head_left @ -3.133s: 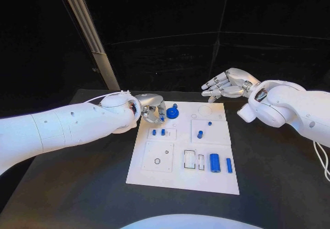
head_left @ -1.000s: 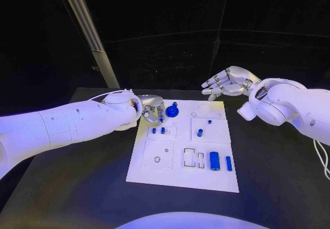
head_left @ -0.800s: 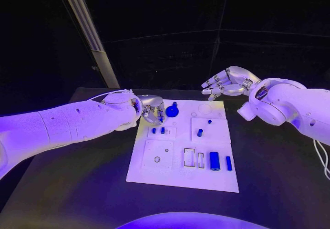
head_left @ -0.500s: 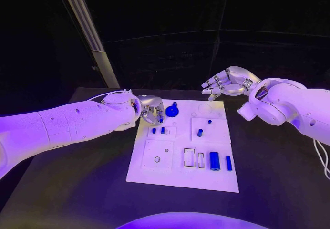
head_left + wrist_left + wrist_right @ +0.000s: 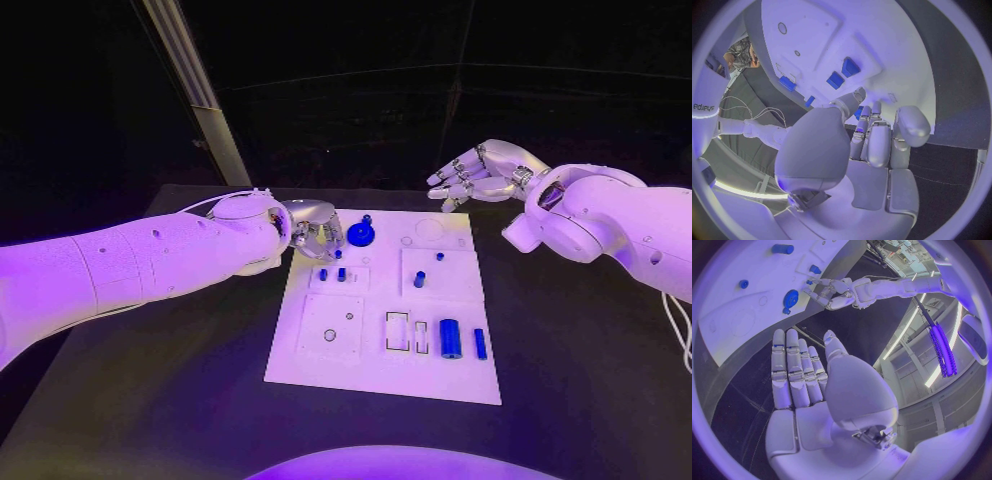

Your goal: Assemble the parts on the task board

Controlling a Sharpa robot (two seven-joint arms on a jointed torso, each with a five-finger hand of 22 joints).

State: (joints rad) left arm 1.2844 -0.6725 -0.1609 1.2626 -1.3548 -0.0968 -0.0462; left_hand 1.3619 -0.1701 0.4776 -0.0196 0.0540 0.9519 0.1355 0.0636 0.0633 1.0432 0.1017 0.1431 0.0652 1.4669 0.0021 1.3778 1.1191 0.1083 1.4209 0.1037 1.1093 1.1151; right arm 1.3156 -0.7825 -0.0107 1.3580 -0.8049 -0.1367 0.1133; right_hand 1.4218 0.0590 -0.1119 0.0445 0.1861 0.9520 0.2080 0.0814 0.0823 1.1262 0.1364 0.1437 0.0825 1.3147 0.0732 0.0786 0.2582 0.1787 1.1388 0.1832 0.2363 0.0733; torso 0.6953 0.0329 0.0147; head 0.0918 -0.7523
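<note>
Resting at the far left corner of the task board (image 5: 382, 375), the left hand (image 5: 315, 230) has its fingers curled beside a small blue part (image 5: 859, 134), holding nothing. The right hand (image 5: 479, 172) floats above the far right corner, fingers spread, holding nothing.

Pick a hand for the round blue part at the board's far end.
Left. The left hand sits at the board's far left corner beside the round part; the right hand hovers open, off the board.
</note>
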